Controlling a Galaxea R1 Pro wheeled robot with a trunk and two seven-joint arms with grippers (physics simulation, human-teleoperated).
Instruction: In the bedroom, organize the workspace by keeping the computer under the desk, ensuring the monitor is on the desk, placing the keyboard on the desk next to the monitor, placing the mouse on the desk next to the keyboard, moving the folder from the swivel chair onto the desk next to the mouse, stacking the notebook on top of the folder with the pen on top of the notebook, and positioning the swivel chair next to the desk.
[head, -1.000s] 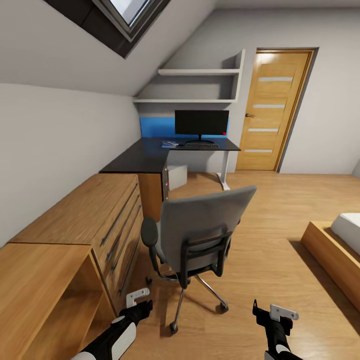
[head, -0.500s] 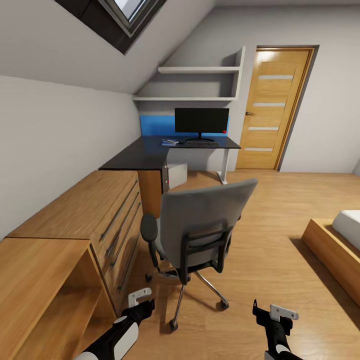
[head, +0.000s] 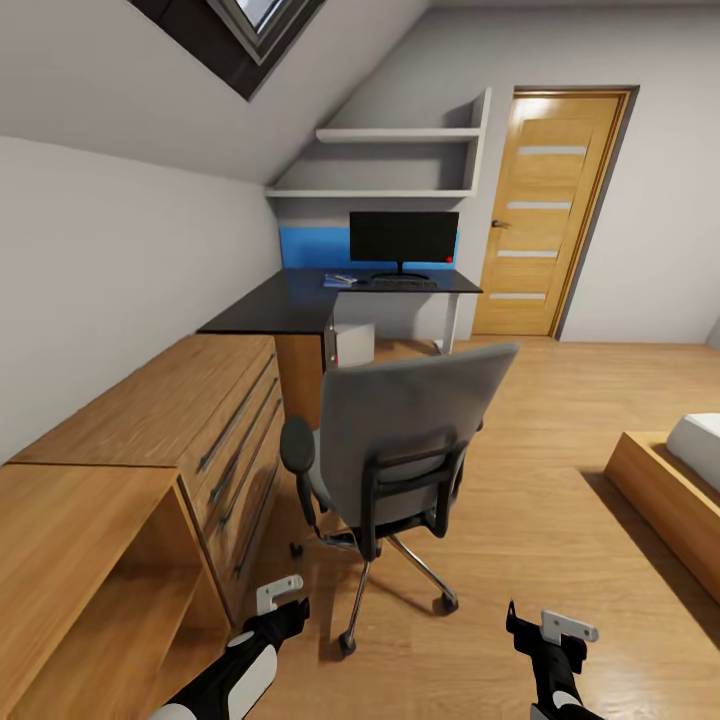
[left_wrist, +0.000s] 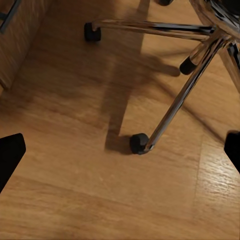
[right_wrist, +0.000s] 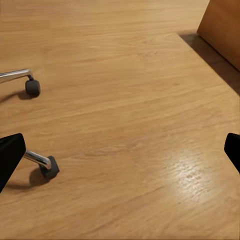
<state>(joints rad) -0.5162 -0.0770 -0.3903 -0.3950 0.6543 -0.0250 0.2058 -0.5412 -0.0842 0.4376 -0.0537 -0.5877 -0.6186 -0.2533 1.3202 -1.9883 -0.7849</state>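
— Hands: left hand (head: 280, 598) and right hand (head: 555, 628) low, spread wide, holding nothing. Swivel chair (head: 400, 440) just ahead, back turned.
— Last step, probably: push toward worktop (head: 290, 305). Beyond, monitor (head: 403, 237), keyboard (head: 404, 283), folder (head: 340, 281); computer (head: 352, 343) beneath.

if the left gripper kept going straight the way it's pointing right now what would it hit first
Probably the wooden floor, close to the nearest castor of the swivel chair. The left gripper points down at bare boards; depth is hard to judge.

We see a home attic bedroom: sloped walls, skylight (head: 262, 22), bed (head: 690, 470), wooden dresser (head: 180, 420), corner desk (head: 290, 305).
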